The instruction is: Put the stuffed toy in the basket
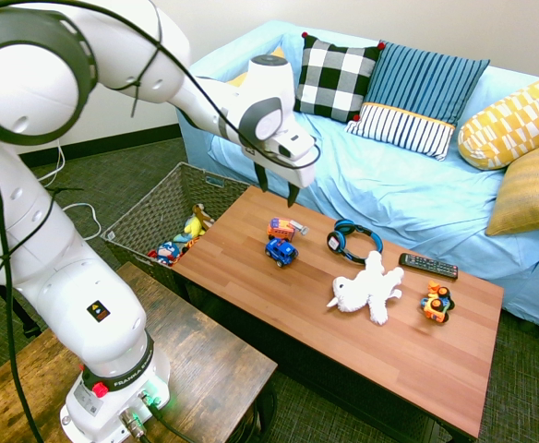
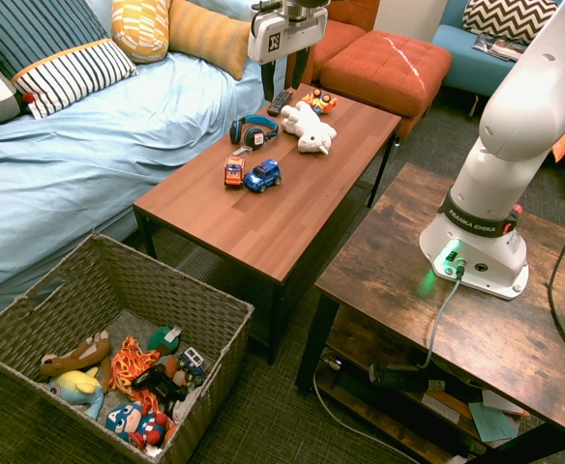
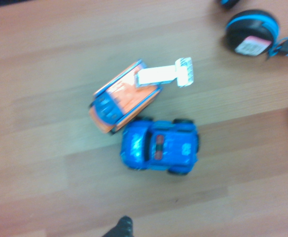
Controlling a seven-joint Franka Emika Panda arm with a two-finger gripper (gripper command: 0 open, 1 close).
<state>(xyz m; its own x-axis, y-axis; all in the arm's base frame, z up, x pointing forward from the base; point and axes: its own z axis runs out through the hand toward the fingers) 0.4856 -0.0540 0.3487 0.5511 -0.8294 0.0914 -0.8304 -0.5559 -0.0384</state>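
The gripper (image 1: 276, 187) is held with fingers spread and nothing between them, above the coffee table's (image 1: 279, 305) basket-end edge. The white stuffed toy (image 1: 368, 290) lies on the table about midway across its width, beside blue headphones (image 1: 353, 240). The wicker basket (image 2: 41, 290) stands on the floor off the table's end.

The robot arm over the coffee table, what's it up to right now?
The gripper hangs in the air above the end of the table nearest the basket, its fingers open and empty. Its wrist camera looks down on two toy cars. The white stuffed toy lies untouched farther along the table, beside the headphones. The basket sits on the floor with other toys in it.
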